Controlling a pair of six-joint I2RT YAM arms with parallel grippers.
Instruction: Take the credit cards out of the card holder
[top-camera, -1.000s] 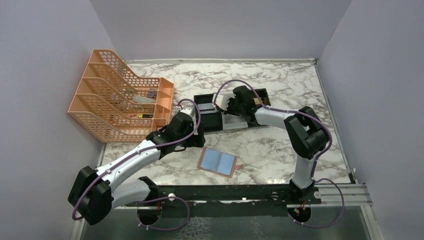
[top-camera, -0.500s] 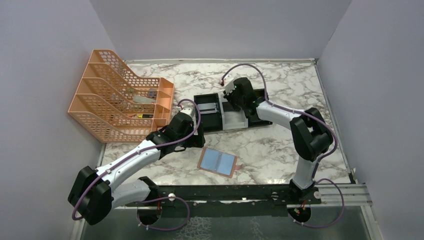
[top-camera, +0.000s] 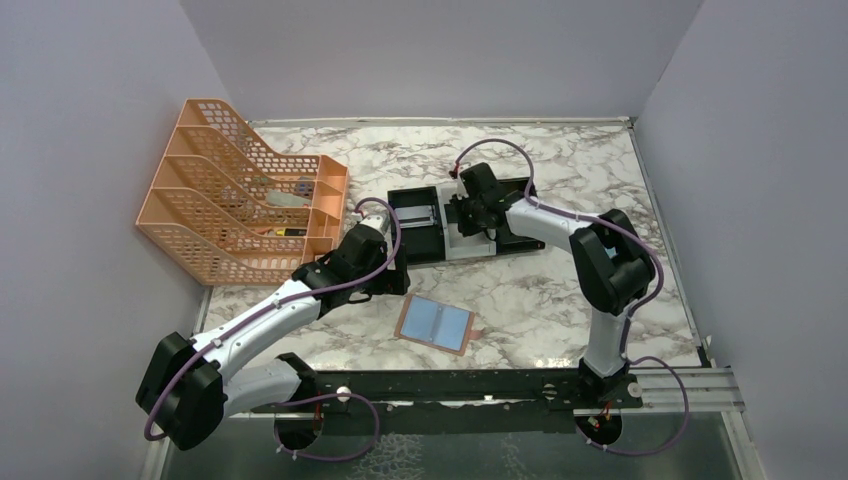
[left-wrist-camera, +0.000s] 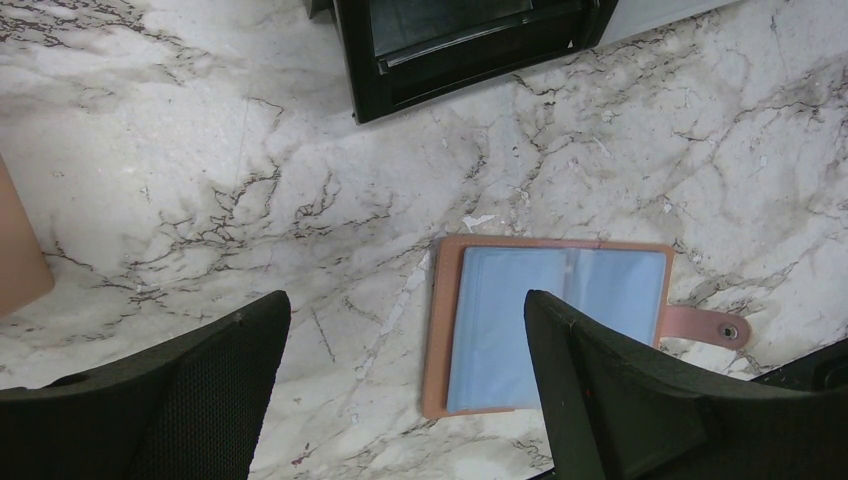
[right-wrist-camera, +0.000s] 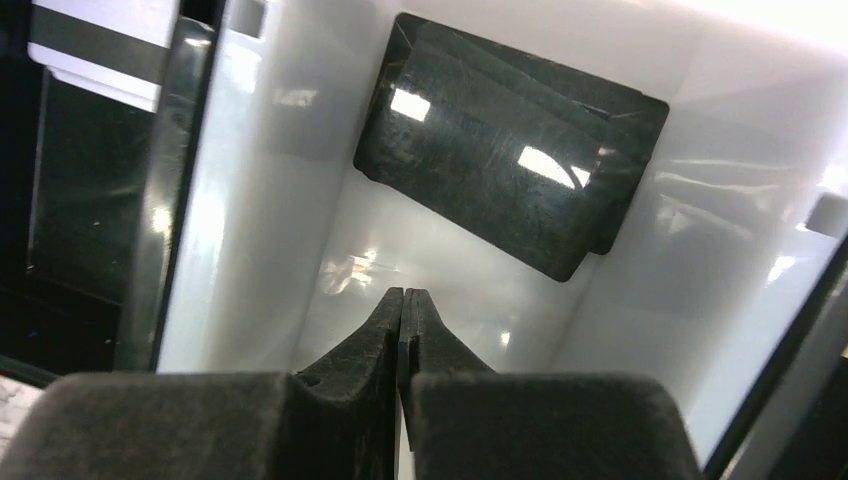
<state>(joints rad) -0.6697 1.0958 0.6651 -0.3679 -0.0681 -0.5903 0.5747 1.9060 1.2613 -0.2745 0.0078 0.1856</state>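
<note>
The tan card holder (top-camera: 436, 324) lies open on the marble with its light-blue lining up and its snap tab (left-wrist-camera: 705, 325) at the right. My left gripper (left-wrist-camera: 405, 305) hangs open just left of it, over bare marble, and holds nothing. Two overlapping black credit cards (right-wrist-camera: 510, 140) lie flat in the tray's white compartment (right-wrist-camera: 300, 200). Just above that compartment's floor is my right gripper (right-wrist-camera: 403, 293), near the cards; its jaws are shut with nothing between them. A pale card with a dark stripe (right-wrist-camera: 100, 45) lies in the black compartment beside it.
The black-and-white tray (top-camera: 412, 238) stands mid-table, and my right gripper (top-camera: 472, 212) is over it. An orange mesh file rack (top-camera: 240, 205) fills the back left. Grey walls close in the table on three sides.
My right gripper has closed its jaws and shifted slightly over the tray's white compartment. The left arm and the card holder have not moved.
</note>
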